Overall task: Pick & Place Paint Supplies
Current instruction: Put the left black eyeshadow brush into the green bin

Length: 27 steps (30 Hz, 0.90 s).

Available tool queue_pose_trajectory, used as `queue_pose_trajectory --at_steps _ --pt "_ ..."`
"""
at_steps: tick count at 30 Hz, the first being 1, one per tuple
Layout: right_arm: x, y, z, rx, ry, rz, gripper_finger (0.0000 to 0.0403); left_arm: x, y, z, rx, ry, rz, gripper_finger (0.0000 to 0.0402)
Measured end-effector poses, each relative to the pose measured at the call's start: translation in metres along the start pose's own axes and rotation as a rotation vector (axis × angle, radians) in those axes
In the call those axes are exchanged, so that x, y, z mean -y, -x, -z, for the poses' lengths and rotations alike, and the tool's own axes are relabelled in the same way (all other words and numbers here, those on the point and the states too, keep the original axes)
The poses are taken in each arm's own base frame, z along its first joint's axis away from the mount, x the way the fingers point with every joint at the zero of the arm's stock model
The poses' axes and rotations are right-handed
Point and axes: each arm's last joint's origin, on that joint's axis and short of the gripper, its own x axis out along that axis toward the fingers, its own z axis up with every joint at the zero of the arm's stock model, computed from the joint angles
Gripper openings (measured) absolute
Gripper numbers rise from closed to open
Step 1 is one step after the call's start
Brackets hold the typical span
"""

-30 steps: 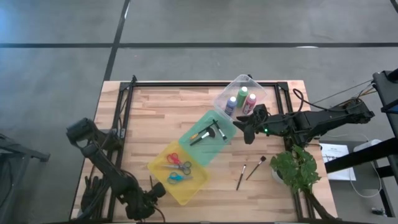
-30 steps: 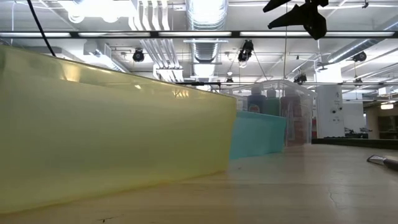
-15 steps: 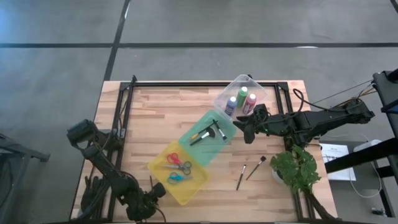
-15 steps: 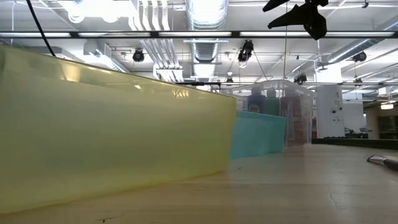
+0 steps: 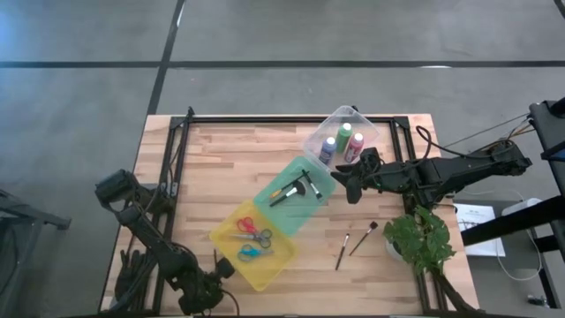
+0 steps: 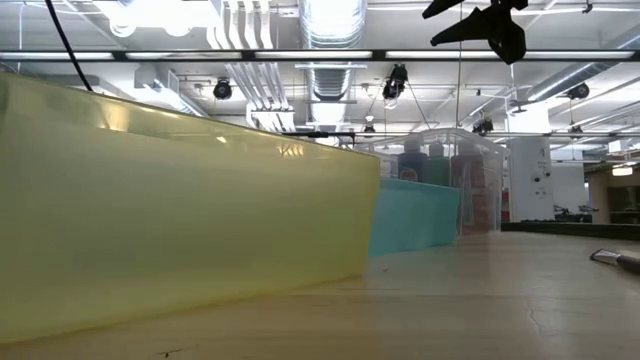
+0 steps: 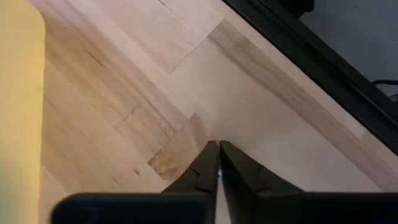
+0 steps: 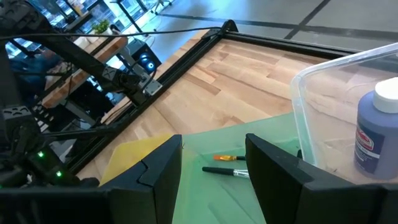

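Sorting looks mostly done: three bins run diagonally across the table [image 5: 221,150], one kind of supply per bin. Clear bin [image 5: 364,124] far right holds the blue-purple bottle [image 5: 327,149], green bottle [image 5: 343,136] and pink-red bottle [image 5: 355,146], upright so they don't roll. Green bin [image 5: 270,193] in the middle holds brushes [image 5: 296,188] lying flat. Yellow bin [image 5: 226,240] nearest, with red scissors [image 5: 253,229] and blue scissors [image 5: 253,251] flat inside. Two loose brushes [image 5: 353,243] lie on bare wood near right, just left of the plant [image 5: 422,238], likely what's left to place. Right gripper [image 5: 346,184] hangs above the table by the green bin's right end, jaws partly open, nothing between them; placed well to go for the loose brushes or finish a drop. Left gripper [image 7: 217,163] moving slowly just above the table top at the near left table edge beside the yellow bin, fingers closing, empty, out of the way.
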Motion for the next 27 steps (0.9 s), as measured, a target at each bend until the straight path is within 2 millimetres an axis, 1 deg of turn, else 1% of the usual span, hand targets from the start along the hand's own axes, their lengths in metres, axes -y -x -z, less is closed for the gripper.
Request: queue_pose_trajectory --at_steps 1,3,9,18,23,27 --pt "0.0 0.0 0.0 0.0 0.0 0.0 0.0171 0.0 0.0 0.0 0.0 0.0 0.003 0.0013" --pt "0.0 0.0 0.0 0.0 0.0 0.0 0.0171 0.0 0.0 0.0 -0.001 0.002 0.003 0.0006" --pt "0.0 0.0 0.0 0.001 -0.001 -0.001 0.0171 0.0 0.001 -0.001 0.001 0.003 0.005 0.0004" --pt "0.0 0.0 0.0 0.003 0.0 -0.003 0.0171 0.001 0.008 -0.014 -0.013 0.002 -0.028 0.0002" --pt "0.0 0.0 0.0 0.003 0.001 -0.003 0.0171 0.003 0.024 -0.028 0.009 0.016 -0.037 0.0001" --pt "0.0 0.0 0.0 0.004 0.005 -0.003 0.0171 0.008 0.044 -0.035 0.048 0.062 -0.048 0.0001"
